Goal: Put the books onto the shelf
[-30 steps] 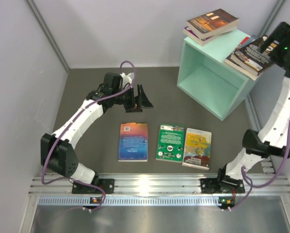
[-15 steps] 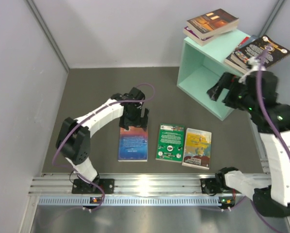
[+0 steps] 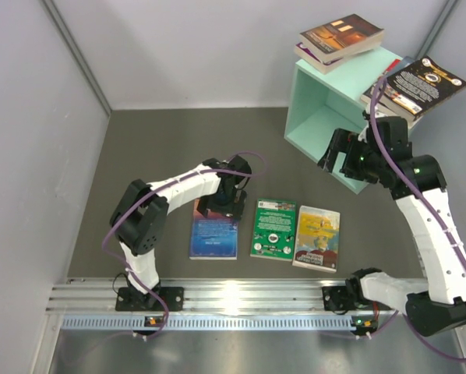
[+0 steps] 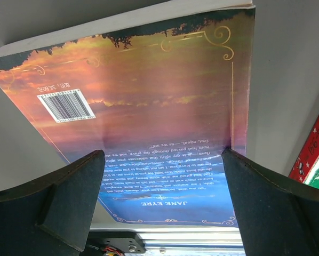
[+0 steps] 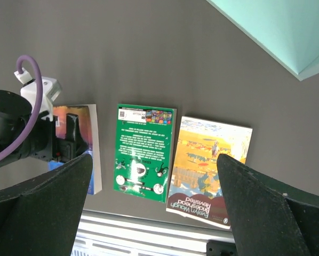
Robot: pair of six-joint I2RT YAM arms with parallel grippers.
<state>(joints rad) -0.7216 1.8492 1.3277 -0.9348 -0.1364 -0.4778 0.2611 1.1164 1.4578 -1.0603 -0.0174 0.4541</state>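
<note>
- Far left: left gripper [image 3: 222, 204] low over the far end of a thin blue-and-orange paperback [image 3: 213, 230]. Jaws spread wide, nothing in them.
- Left wrist view: both dark fingers [image 4: 69, 205] framing that book's sunset-coloured back cover, with a barcode near one corner and "JANE EYRE" in print. Contact with the cover impossible to tell.
- Same book flat on the dark grey table mat [image 3: 139, 148], leftmost in a row of three near the arm bases.
- Just beside it, small gap between: thin green paperback [image 3: 273, 229], flat.
- Next right, close beside the green one: thin yellow-and-brown paperback [image 3: 317, 238], flat, slightly rotated.
- All three on the mat, well apart from the shelf.
- Right: right gripper [image 3: 334, 153] seen against the shelf's front lower edge in the top view. Jaws at full spread, holding nothing. Own wrist camera looking down on the row of three.
- Back right: mint-green wooden cube shelf [image 3: 315, 93], open face toward front-left.
- On its top, far corner: brown-covered paperback [image 3: 342, 33] lying on a second paperback [image 3: 317, 59], both overhanging the edge.
- On its top, right side: black-covered paperback [image 3: 420, 82] capping a small stack and overhanging the side. Lower covers too hidden to tell.
</note>
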